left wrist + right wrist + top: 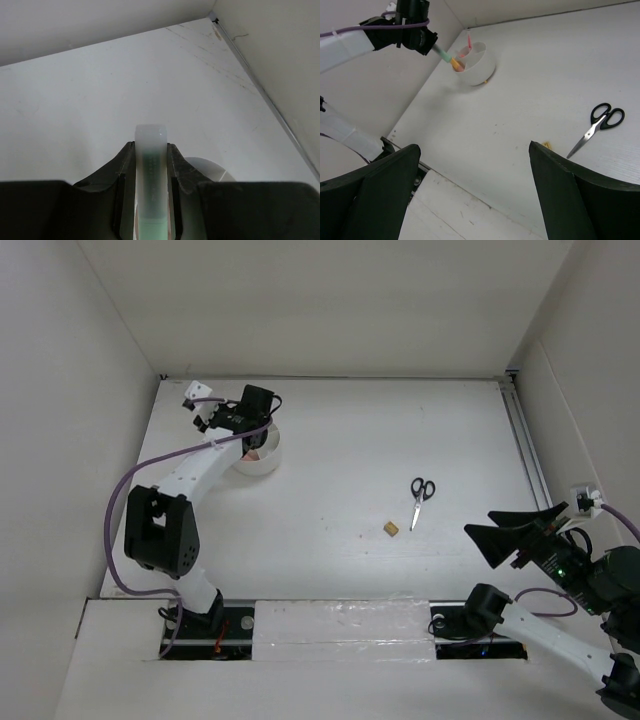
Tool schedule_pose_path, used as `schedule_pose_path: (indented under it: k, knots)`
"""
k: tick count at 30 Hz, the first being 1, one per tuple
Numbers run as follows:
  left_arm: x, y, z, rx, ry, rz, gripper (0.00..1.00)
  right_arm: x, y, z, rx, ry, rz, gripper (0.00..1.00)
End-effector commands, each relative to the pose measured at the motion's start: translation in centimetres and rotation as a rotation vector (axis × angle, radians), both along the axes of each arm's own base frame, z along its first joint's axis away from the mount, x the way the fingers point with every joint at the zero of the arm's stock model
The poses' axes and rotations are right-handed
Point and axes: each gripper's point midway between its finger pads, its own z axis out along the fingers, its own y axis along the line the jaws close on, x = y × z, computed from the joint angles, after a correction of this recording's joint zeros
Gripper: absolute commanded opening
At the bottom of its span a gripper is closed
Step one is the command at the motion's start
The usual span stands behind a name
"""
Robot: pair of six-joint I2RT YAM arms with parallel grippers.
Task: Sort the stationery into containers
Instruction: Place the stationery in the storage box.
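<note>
My left gripper (pixel 256 436) is shut on a green highlighter (pixel 150 170) with a clear cap and holds it over the round white cup (pixel 268 465). The right wrist view shows the highlighter (pixel 441 52) slanting down to the cup's (pixel 482 67) rim, with a pink pen (pixel 469 39) and an orange piece (pixel 455 64) standing inside. Black-handled scissors (pixel 421 496) and a tan eraser cube (pixel 390 528) lie on the table right of centre. My right gripper (pixel 478 521) is open and empty, raised near the front right.
White walls enclose the table on the left, back and right. A metal rail (pixel 525 450) runs along the right edge. The cup's rim (pixel 212 167) shows just right of my left fingers.
</note>
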Motion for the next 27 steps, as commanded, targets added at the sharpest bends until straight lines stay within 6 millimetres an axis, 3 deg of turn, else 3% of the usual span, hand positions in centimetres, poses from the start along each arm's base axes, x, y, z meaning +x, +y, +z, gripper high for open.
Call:
schedule_pose_path:
  k: [1,5,14,27]
  knots:
    - [-0.9,0.6,2.2,0.0,-0.127,0.106,0.0,-0.4,-0.1,1.6,0.046,-0.046,0.02,0.95]
    - [-1.6,0.6,0.6,0.008,-0.092,0.141,0.0,-0.4,-0.1,1.6,0.046,-0.046,0.02,0.95]
    - [-1.9,0.6,-0.8,0.03,-0.082,0.211,0.0,-0.5,-0.3,1.7,0.053,-0.052,0.02,0.95]
    - [-1.4,1.1,1.8,-0.045,-0.162,0.153,0.0,-0.5,-0.3,1.7,0.053,-0.052,0.02,0.95]
